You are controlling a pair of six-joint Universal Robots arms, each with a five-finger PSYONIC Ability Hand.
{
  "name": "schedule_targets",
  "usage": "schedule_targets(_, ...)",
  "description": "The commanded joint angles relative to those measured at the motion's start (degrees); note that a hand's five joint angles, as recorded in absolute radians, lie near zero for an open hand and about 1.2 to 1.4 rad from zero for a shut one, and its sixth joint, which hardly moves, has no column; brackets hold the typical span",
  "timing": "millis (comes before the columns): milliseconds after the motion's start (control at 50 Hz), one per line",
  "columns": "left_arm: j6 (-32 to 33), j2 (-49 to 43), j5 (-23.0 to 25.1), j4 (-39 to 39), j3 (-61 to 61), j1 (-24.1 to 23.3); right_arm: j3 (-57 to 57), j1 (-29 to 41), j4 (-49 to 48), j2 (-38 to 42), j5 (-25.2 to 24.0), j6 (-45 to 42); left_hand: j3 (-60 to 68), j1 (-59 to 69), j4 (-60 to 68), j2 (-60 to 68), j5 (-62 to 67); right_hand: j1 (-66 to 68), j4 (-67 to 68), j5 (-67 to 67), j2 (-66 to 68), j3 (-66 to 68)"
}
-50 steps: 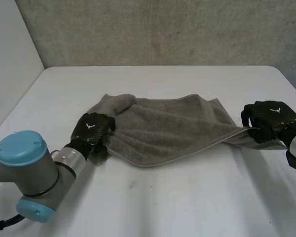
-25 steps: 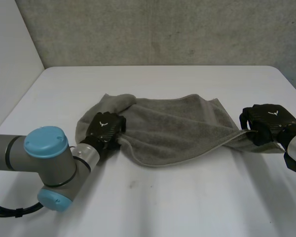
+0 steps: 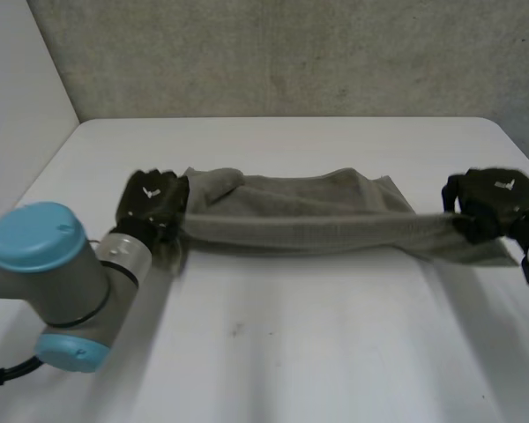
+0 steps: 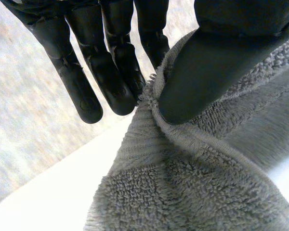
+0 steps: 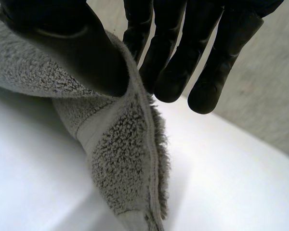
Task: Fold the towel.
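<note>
At your left, the left arm (image 3: 48, 273) with its light-blue cap reaches in over the white surface (image 3: 291, 352). Your left hand (image 3: 152, 198) grips the left end of the grey towel (image 3: 309, 220). In its wrist view the thumb (image 4: 216, 67) presses the hemmed edge against nearly straight fingers (image 4: 111, 77). From there the towel runs as a long, narrow band across the middle of the surface, its near edge drawn straight between your two hands. At the right, your right hand (image 3: 494, 201) pinches the towel's other end. In its wrist view the thumb (image 5: 72, 43) clamps the hem against the fingers (image 5: 178, 62), and a flap of cloth hangs below them toward the surface.
</note>
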Motion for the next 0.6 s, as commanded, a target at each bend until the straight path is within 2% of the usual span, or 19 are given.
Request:
schedule_targets(20,1.39,16.25,0.04,-4.89,-3.96,-0.32,-6.33,-0.12,6.47,-12.22,-0.82,-0.2,10.49,13.43,10.42,10.59,12.47,4.16,3.55,3.19,3.39,3.81)
schedule_targets(40,1.39,16.29,0.04,-4.9,-3.96,-0.33,-6.35,-0.12,6.5,-12.25,-0.82,-0.2,10.49,13.43,10.42,10.59,12.47,4.16,3.55,3.19,3.39,3.81)
schedule_targets(80,1.3,25.82,0.21,-9.71,-3.0,-0.24,-13.34,-0.47,11.92,-17.68,-1.09,-0.38,10.49,13.43,10.42,10.59,12.47,4.16,3.55,3.19,3.39,3.81)
schedule_targets(100,1.3,25.87,0.21,-9.74,-2.99,-0.24,-13.38,-0.47,11.95,-17.7,-1.09,-0.38,10.49,13.43,10.42,10.59,12.47,4.16,3.55,3.19,3.39,3.81)
schedule_targets(140,1.39,30.0,0.39,-12.64,-1.94,-0.15,-21.52,-0.65,17.11,-19.89,-1.09,-0.47,10.49,13.43,10.42,10.59,12.47,4.16,3.55,3.19,3.39,3.81)
schedule_targets(180,1.21,35.34,0.39,-18.32,2.61,-0.24,-26.26,-0.65,20.27,-19.9,-1.09,-0.73,10.49,13.43,10.42,10.59,12.47,4.16,3.55,3.19,3.39,3.81)
schedule_targets(200,1.21,35.36,0.39,-18.35,2.63,-0.24,-26.3,-0.65,20.3,-19.9,-1.09,-0.73,10.49,13.43,10.42,10.59,12.47,4.16,3.55,3.19,3.39,3.81)
schedule_targets(240,1.3,36.77,0.48,-24.82,7.09,-0.15,-33.83,-1.08,26.51,-19.03,-1.09,-2.56,10.49,13.43,10.42,10.59,12.47,4.16,3.55,3.19,3.39,3.81)
schedule_targets(320,1.39,36.33,0.48,-31.27,10.45,0.03,-37.82,-1.62,32.43,-15.33,-1.09,-7.32,10.49,13.43,10.42,10.59,12.47,4.16,3.55,3.19,3.39,3.81)
schedule_targets(360,1.3,35.01,0.56,-34.0,11.51,0.2,-38.96,-1.27,37.94,-9.82,-0.13,-14.05,10.49,13.43,10.42,10.59,12.47,4.16,3.55,3.19,3.39,3.81)
schedule_targets(400,1.47,28.37,0.57,-37.85,12.91,1.25,-39.05,-0.74,40.31,-7.09,0.31,-17.57,10.49,13.43,10.42,10.59,12.47,4.16,3.55,3.19,3.39,3.81)
schedule_targets(420,1.48,28.33,0.56,-37.86,12.91,1.26,-39.05,-0.74,40.34,-7.07,0.32,-17.61,10.49,13.43,10.42,10.59,12.47,4.16,3.55,3.19,3.39,3.81)
schedule_targets(460,1.56,21.42,0.56,-40.4,14.92,2.92,-39.22,2.32,43.23,-1.38,1.98,-23.64,10.49,13.43,10.42,10.59,12.47,4.16,3.55,3.19,3.39,3.81)
schedule_targets(480,1.56,21.39,0.56,-40.41,14.94,2.93,-39.22,2.34,43.24,-1.35,1.99,-23.67,10.49,13.43,10.42,10.59,12.47,4.16,3.55,3.19,3.39,3.81)
schedule_targets(520,1.65,18.05,0.56,-41.12,16.34,3.28,-40.18,7.59,43.68,4.68,6.53,-25.51,10.49,13.43,10.42,10.59,12.47,4.16,3.55,3.19,3.39,3.81)
schedule_targets(540,1.65,14.13,0.48,-41.55,18.26,3.45,-40.19,7.61,43.68,4.71,6.56,-25.52,10.49,13.43,10.42,10.59,12.47,4.16,3.55,3.19,3.39,3.81)
schedule_targets(560,2.0,10.26,0.48,-41.73,20.89,3.45,-41.49,10.05,43.5,7.15,9.6,-25.78,10.49,13.43,10.42,10.59,12.47,4.16,3.55,3.19,3.39,3.81)
schedule_targets(580,2.0,10.23,0.48,-41.73,20.91,3.45,-41.51,10.07,43.5,7.17,9.64,-25.78,10.49,13.43,10.42,10.59,12.47,4.16,3.55,3.19,3.39,3.81)
schedule_targets(600,2.53,6.83,0.48,-41.82,24.04,3.45,-43.51,12.42,42.81,9.7,12.33,-25.78,10.49,13.43,10.42,10.59,12.47,4.16,3.55,3.19,3.39,3.81)
